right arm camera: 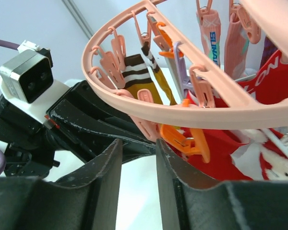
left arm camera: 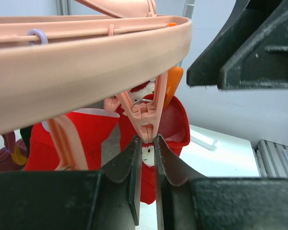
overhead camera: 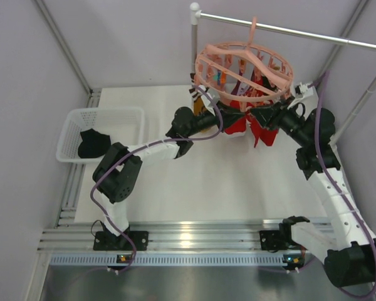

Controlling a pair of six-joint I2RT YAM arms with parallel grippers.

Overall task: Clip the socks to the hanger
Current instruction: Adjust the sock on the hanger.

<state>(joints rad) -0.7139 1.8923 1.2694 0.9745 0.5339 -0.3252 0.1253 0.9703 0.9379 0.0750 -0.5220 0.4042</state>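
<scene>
Left pincer (left arm camera: 147,142): nearly closed under clip (left arm camera: 145,115); hold cannot be told.
Right pincer (right arm camera: 138,146): parted, empty.
Risk: hanger (left arm camera: 86,62) swings, sock (left arm camera: 177,120) slips out.

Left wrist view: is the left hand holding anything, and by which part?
It cannot be told. The left hand stands nearly shut just under the lower tip of a pink clip; red-and-white sock shows between the fingers, gripped or merely behind.

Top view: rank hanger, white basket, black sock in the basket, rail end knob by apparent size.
1-2. hanger and basket: look alike; the hanger hangs nearer the camera, so unranked.
3. black sock
4. rail end knob
</scene>
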